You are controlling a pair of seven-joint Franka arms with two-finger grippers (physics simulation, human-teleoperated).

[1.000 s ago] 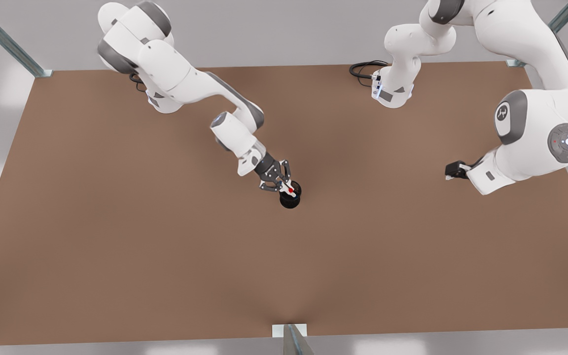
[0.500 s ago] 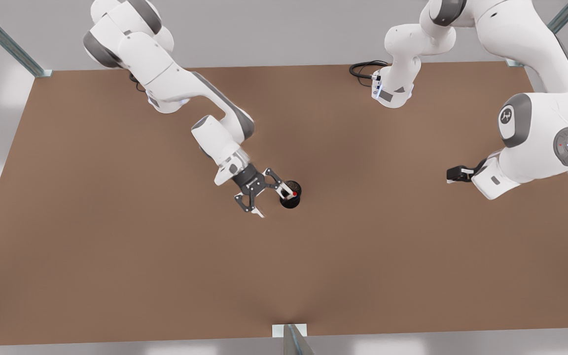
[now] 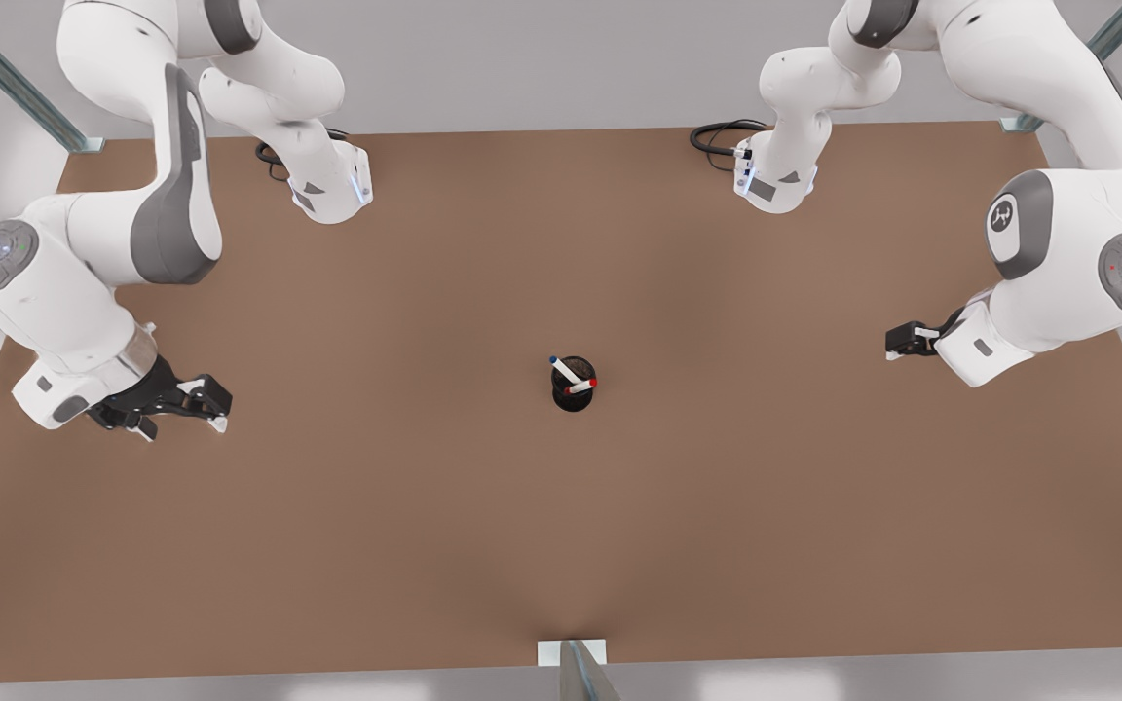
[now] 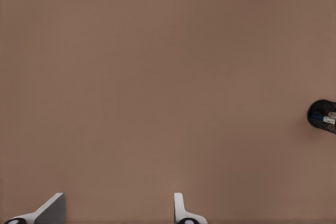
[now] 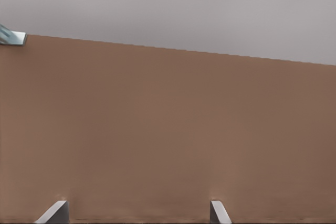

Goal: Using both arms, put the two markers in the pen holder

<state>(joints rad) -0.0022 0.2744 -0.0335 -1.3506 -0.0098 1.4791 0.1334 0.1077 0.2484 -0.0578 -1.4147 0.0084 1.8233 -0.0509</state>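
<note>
The black pen holder [image 3: 573, 397] stands upright at the table's middle. Both markers lean inside it: the blue-capped marker [image 3: 562, 368] tilts toward the back, the red-capped marker [image 3: 583, 387] toward the front view's right. My left gripper [image 3: 183, 424] hovers open and empty far off at the front view's left. Its wrist view shows its two fingertips [image 4: 52, 211] spread wide, with the pen holder [image 4: 321, 116] small at the edge. My right gripper [image 3: 900, 341] waits at the front view's right; its fingertips [image 5: 217, 212] stand wide apart over bare table, holding nothing.
The brown table [image 3: 561, 545] spreads all round the holder. Two arm bases [image 3: 332, 190] [image 3: 775, 180] and a black cable [image 3: 717, 134] sit along the back edge. Metal frame posts [image 3: 84, 144] stand at the corners, and one bracket [image 3: 573, 654] at the front edge.
My left gripper let go of the red-capped marker in the holder, opened, and swung far toward the front view's left. The right arm barely shifted.
</note>
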